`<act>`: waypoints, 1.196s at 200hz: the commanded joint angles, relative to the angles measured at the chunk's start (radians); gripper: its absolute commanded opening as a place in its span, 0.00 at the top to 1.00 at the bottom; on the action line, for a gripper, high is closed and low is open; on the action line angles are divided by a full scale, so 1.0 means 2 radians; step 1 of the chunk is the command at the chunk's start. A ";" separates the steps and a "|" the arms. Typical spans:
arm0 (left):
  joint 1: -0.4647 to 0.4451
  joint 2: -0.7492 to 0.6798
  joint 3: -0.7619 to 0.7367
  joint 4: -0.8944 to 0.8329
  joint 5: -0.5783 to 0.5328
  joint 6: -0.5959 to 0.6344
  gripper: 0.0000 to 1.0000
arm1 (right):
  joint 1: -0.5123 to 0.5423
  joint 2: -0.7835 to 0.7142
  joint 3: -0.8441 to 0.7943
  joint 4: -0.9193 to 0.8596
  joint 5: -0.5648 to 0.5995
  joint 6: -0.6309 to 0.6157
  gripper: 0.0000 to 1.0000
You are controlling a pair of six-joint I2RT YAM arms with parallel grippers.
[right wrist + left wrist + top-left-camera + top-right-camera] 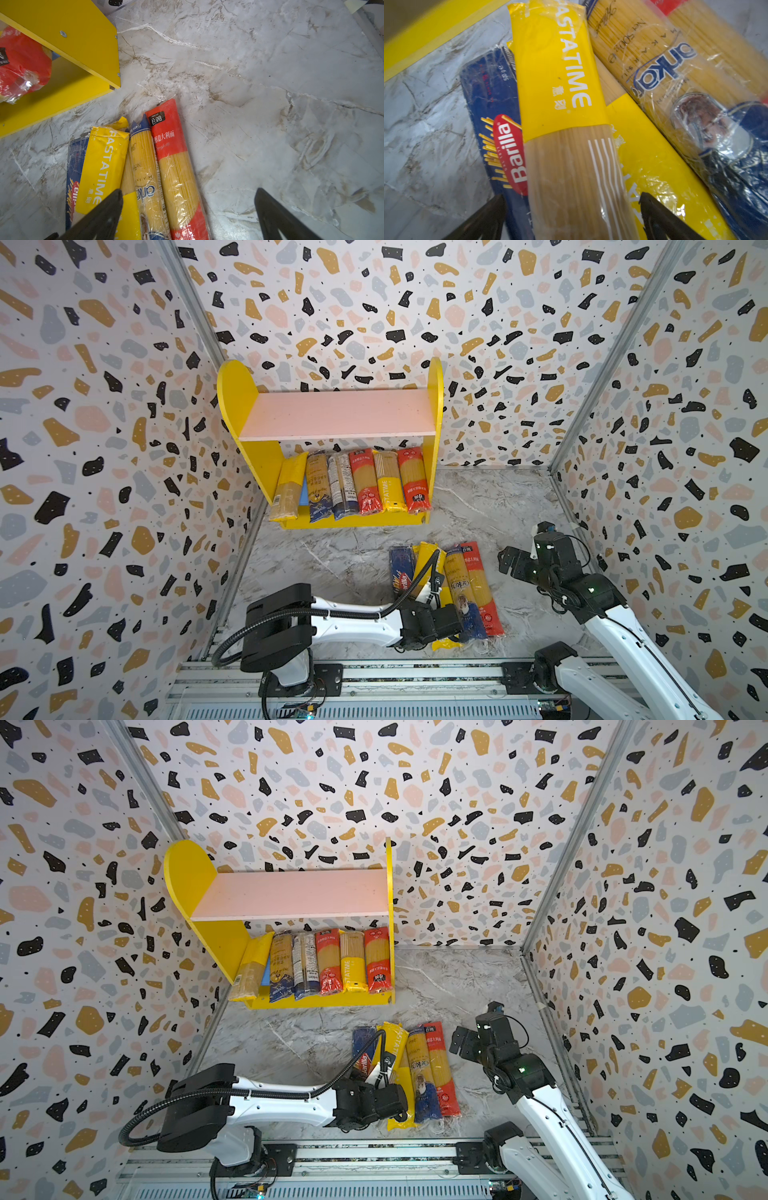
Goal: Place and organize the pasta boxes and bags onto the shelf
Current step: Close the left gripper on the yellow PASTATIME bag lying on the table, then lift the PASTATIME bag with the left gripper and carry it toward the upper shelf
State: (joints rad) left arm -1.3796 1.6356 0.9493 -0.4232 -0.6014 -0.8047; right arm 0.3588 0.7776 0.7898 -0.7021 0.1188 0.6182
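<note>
my left gripper gapes over the yellow pastatime pack, right gripper open; closing skewed may snag the barilla pack just left.

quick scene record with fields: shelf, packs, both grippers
shelf: pink upper board bare
shelved packs: six, side by side below that board
table packs: five, with the yellow Pastatime pack lying on top
left gripper: open, fingers astride the Pastatime pack
right gripper: open, holding nothing, above the table
</note>
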 commanded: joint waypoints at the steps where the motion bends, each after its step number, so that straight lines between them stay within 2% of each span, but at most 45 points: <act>1: -0.006 0.021 0.012 0.019 0.014 0.001 0.00 | -0.002 -0.007 -0.002 0.001 -0.003 -0.006 0.01; 33: -0.006 0.051 0.008 0.019 0.025 -0.003 0.00 | -0.002 -0.011 -0.004 0.001 -0.005 -0.006 0.01; 49: -0.006 0.056 0.003 0.026 0.029 -0.004 0.05 | -0.002 -0.009 -0.004 0.003 -0.006 -0.008 0.01; 73: -0.006 0.057 0.001 0.028 0.029 -0.007 0.22 | -0.002 -0.008 -0.006 0.007 -0.010 -0.010 0.01; 108: -0.005 0.042 0.000 0.012 0.012 -0.006 0.53 | -0.002 -0.003 -0.006 0.009 -0.010 -0.012 0.01; 122: -0.005 0.033 0.000 0.003 0.003 -0.002 0.58 | -0.002 -0.003 -0.006 0.009 -0.010 -0.012 0.01; 192: -0.004 -0.039 0.003 -0.027 -0.054 0.022 0.97 | -0.002 -0.003 0.000 0.004 -0.010 -0.013 0.01; 202: -0.004 -0.055 -0.001 -0.031 -0.066 0.025 1.00 | -0.002 -0.002 0.004 0.002 -0.010 -0.013 0.01; 239: -0.003 -0.125 -0.020 -0.034 -0.101 0.039 1.00 | -0.002 0.004 0.017 0.000 -0.012 -0.014 0.01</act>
State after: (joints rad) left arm -1.3872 1.4899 0.9123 -0.5140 -0.6395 -0.7578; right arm 0.3580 0.7799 0.7780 -0.6949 0.0967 0.6003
